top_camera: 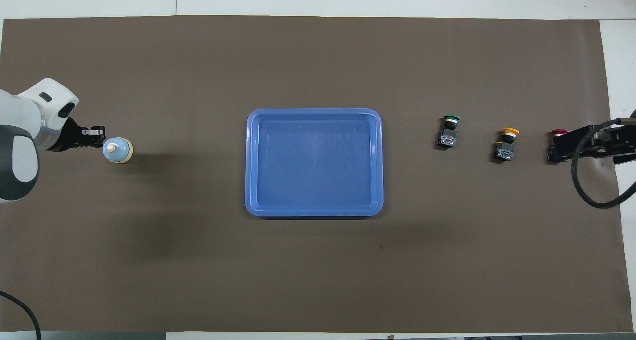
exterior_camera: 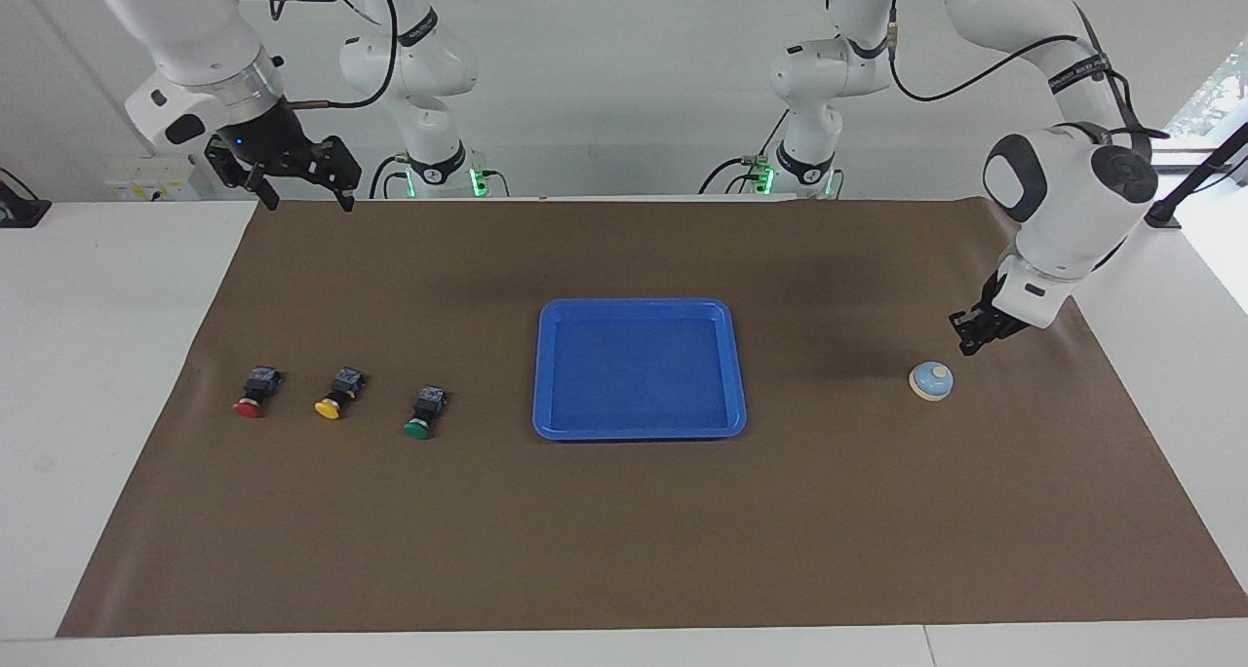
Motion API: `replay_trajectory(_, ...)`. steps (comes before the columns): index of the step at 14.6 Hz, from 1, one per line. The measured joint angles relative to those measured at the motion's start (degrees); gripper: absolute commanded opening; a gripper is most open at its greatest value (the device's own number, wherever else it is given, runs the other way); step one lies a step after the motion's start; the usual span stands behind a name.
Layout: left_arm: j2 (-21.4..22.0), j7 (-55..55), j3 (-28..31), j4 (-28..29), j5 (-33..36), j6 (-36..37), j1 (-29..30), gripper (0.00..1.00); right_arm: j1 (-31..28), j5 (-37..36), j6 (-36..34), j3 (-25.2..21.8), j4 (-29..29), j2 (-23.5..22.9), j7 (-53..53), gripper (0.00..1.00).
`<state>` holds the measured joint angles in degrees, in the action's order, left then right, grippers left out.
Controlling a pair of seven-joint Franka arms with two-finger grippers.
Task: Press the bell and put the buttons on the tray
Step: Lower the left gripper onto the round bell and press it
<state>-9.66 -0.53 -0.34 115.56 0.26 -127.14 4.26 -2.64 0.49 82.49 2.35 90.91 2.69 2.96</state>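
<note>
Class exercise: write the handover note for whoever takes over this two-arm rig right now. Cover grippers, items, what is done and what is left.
Left gripper: shut, in the air beside the bell, not touching it.
Right gripper: open, waiting above the mat's edge at its own end.
Red button, yellow button and green button lie in a row on the mat.
Tray: mid-table, nothing in it.
Done: nothing.
Left: bell, then three buttons.

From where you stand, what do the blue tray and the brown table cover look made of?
The tray looks like smooth moulded plastic: even blue, rounded corners, a faint sheen on its floor. The table cover looks like matte brown paper, flat and dull with slight ripples at its edge, though thin fabric is possible.
</note>
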Motion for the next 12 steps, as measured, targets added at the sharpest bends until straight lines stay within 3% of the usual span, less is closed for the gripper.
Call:
replay_trajectory(8, -2.9, 0.0, 0.0, 1.0, 0.0, -2.2, 0.0, 0.00, 0.0, 0.0, 0.0, -0.1, 0.0, 0.0, 0.0, 1.00)
replay_trajectory(9, -2.9, 0.0, 0.0, 0.7, 0.0, -2.0, 0.0, 0.11, 0.0, 0.0, 0.0, -0.1, 0.0, 0.0, 0.0, 1.00)
replay_trajectory(10, -2.9, 0.0, 0.0, -0.2, 0.0, -0.7, 0.0, 0.33, 0.0, 0.0, 0.0, -0.1, 0.0, 0.0, 0.0, 1.00)
replay_trajectory(11, -2.8, 0.0, 0.0, -1.9, 0.0, 1.8, 0.0, 0.61, 0.0, 0.0, 0.0, -0.1, 0.0, 0.0, 0.0, 1.00)
replay_trajectory(12, -2.5, 0.0, -0.1, -4.5, 0.0, 5.7, 0.0, 1.00, 0.0, 0.0, 0.0, -0.1, 0.0, 0.0, 0.0, 1.00)
